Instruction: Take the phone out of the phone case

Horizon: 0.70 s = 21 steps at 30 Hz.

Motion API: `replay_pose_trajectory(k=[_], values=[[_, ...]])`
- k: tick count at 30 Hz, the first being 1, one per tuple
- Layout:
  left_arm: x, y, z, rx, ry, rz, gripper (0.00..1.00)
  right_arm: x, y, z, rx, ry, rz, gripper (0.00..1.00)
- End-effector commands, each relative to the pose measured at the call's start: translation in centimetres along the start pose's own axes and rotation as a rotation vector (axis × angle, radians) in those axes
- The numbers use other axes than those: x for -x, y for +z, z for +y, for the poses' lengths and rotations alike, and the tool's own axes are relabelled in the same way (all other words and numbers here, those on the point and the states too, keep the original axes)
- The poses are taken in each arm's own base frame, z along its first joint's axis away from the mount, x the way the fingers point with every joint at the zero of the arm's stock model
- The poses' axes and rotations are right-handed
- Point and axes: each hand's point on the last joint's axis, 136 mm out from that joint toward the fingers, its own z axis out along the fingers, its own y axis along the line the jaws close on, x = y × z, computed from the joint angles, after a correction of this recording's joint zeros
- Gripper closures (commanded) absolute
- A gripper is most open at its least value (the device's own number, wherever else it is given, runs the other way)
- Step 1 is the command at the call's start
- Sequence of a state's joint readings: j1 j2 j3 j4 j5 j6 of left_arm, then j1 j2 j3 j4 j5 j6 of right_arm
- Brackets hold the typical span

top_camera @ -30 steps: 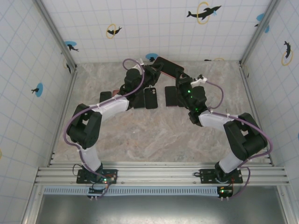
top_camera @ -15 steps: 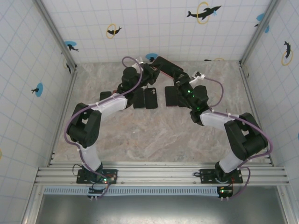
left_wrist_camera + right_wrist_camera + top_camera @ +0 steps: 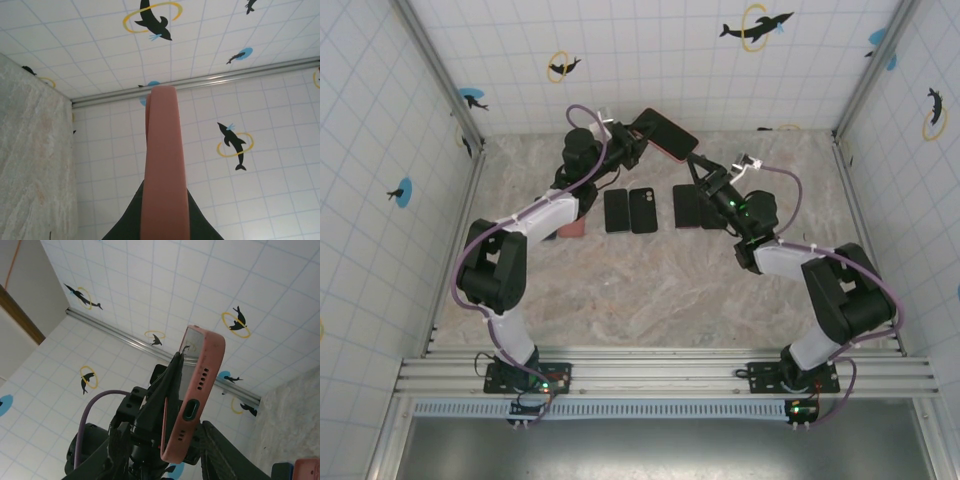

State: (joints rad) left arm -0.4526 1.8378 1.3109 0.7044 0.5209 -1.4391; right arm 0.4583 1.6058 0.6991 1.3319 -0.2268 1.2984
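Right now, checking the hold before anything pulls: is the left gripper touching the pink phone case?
Touching. In the left wrist view the pink phone case stands clamped between the dark fingers of the left gripper, one against each side.

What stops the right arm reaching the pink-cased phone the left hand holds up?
Nothing visible, so it probably can. The left hand grips the pink-cased phone by one end, in the air; the right hand is at its free end, fingers either side.

Overhead view down onto table; both wrist views close, upward, on one shared pink case
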Motion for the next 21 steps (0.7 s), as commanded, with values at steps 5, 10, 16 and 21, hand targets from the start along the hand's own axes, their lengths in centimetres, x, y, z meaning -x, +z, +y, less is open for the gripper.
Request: replay_pose_trajectory(k=[5, 10, 16, 21], values=[[-0.11, -0.80, -5.84, -0.119, 0.095, 0.003, 1.00, -0.97, 1.13, 1.78, 0.094, 0.022, 0.068, 0.68], [-0.26, -0.86, -5.88, -0.126, 0.089, 0.009, 1.00, -0.90, 1.34, 1.72, 0.106, 0.036, 0.063, 0.73], [-0.29, -0.89, -5.80, -0.122, 0.089, 0.014, 1.00, -1.22, 1.72, 1.56, 0.099, 0.031, 0.086, 0.77], [-0.02, -0.91, -5.71, -0.117, 0.082, 0.006, 1.00, -1.52, 1.76, 1.50, 0.095, 0.014, 0.094, 0.79]])
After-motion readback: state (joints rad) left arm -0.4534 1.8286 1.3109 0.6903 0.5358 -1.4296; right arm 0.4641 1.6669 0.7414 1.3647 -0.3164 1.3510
